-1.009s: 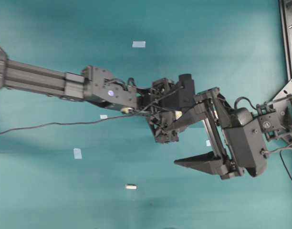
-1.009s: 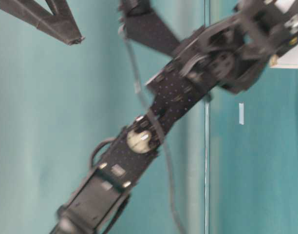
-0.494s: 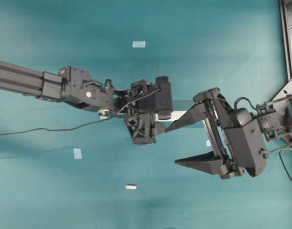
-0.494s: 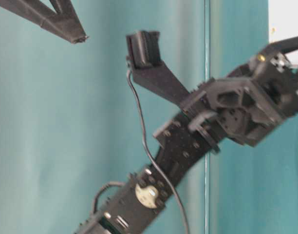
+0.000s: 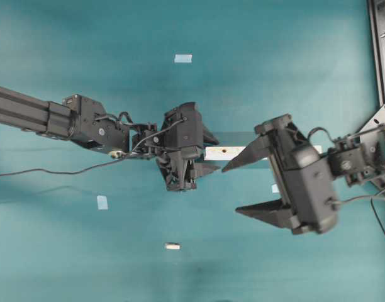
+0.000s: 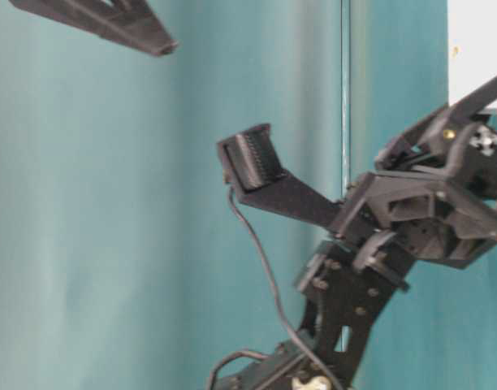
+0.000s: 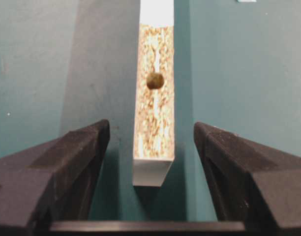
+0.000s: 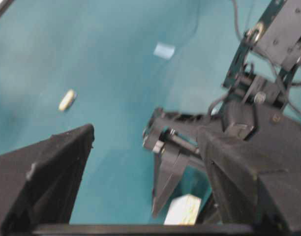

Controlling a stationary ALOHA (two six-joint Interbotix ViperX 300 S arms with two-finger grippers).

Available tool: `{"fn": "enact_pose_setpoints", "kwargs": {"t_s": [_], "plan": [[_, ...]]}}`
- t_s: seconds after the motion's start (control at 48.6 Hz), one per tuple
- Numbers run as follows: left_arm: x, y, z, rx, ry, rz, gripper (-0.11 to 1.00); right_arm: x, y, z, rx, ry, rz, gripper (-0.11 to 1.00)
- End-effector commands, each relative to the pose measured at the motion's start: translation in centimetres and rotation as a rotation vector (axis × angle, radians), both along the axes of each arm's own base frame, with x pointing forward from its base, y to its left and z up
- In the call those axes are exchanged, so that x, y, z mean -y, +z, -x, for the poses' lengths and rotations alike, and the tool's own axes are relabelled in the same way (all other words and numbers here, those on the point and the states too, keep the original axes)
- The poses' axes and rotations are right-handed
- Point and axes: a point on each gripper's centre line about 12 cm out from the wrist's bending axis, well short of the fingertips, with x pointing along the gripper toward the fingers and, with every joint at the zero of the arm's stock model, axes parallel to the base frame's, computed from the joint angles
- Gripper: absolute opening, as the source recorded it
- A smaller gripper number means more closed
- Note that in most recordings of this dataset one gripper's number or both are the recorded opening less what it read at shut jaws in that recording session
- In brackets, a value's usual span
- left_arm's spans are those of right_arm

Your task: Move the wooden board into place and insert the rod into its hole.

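The teal surface carries everything here, with a few light-blue tape squares scattered over it. Across it from the left reaches the left arm, which over the last second has drawn back toward its own side, so that its claw now stands with fingers spread on either side of the near end of the wooden board and not touching it. The right claw hangs wide open and empty over the right part of the surface, one finger above the board's far stretch (it has barely shifted, only tilted a little). The board lies flat between the two claws; in the left wrist view its speckled face runs straight away from the camera, centred between the two dark fingers. With the arm withdrawn, the hole near this end is now uncovered and plain to see, which suggests the board has been set down or is about to be adjusted. The rod lies alone, well apart from both claws, not yet picked up.
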Motion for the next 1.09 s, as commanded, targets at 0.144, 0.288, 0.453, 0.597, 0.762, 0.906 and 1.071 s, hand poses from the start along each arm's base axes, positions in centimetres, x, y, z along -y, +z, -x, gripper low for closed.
{"fn": "enact_pose_setpoints", "kwargs": {"t_s": [0.144,0.288,0.453,0.597,0.762,0.906,1.071], "plan": [[0.0,0.7,-0.8,0.083,-0.025,-0.052,0.71,-1.9,-0.5,-2.6,-0.172,-0.040,-0.035,0.92],[-0.3,-0.1,-0.7,0.103,-0.026,-0.074,0.71,-2.7,-2.1,-5.4,-0.288,-0.112,-0.058,0.92],[-0.7,-1.1,-0.4,0.140,-0.016,-0.080,0.68,-4.2,-3.9,-8.1,-0.406,-0.159,-0.052,0.92],[-0.9,-1.8,0.0,0.149,-0.010,-0.083,0.66,-5.8,-5.8,-10.1,-0.481,-0.182,-0.044,0.92],[-1.0,-2.2,0.4,0.140,-0.009,-0.085,0.66,-6.6,-7.4,-11.9,-0.516,-0.227,-0.065,0.92],[-1.0,-2.1,0.4,0.141,-0.009,-0.085,0.66,-7.1,-9.0,-13.2,-0.544,-0.279,-0.093,0.91],[-0.9,-2.0,0.3,0.145,-0.011,-0.085,0.66,-7.6,-10.0,-14.1,-0.598,-0.312,-0.113,0.91]]}}
